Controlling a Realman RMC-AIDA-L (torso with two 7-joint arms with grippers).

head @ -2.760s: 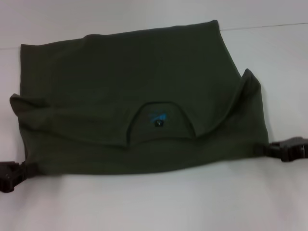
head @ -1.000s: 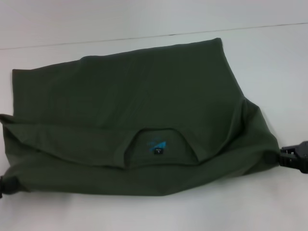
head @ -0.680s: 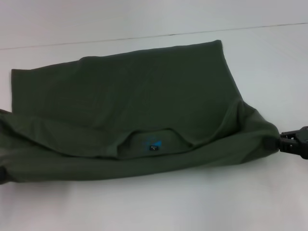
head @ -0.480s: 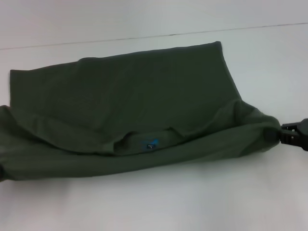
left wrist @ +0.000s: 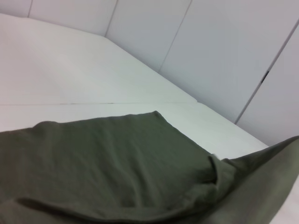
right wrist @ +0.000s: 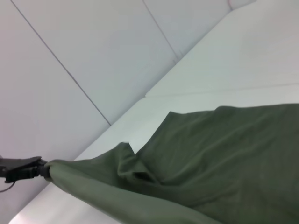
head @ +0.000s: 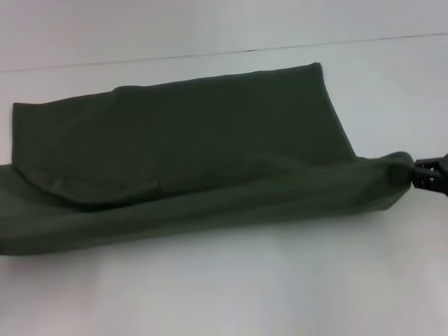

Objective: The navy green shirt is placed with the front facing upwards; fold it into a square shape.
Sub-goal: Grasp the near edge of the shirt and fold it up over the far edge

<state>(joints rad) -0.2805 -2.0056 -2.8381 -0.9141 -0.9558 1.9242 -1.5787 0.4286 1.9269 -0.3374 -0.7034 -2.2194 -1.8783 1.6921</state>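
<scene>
the navy green shirt [head: 189, 147] lies across the white table [head: 231, 294], spread wide w/ its far part flat. its near edge is raised off the table and rolled over toward the far side, so the collar and any lettering are hidden under the lifted band.

we judge the fabric as light, soft, limp cotton: it sags between the two held ends and won't keep a crease unless laid down and pressed. grip is fair, not slippery, not fragile, but a single layer can slide out of a pinch if pulled hard. best hold pts are the two end corners of the lifted edge, pinched thru all layers, w/ even tension so the fold line stays straight.

right end effector [head: 422, 175] sits at the shirt's right end, near the head view's edge. it's pinching a bunched corner of cloth and the cloth pulls taut toward it. in the right wrist view a dark end effector [right wrist: 23, 169] shows far off at the other end of the lifted edge, cloth gathered to a point in it. we take that for the left end effector, clamped on that corner. it's out of the head view, and the left wrist view shows only cloth, table and the wall panels [left wrist: 210, 42].
</scene>
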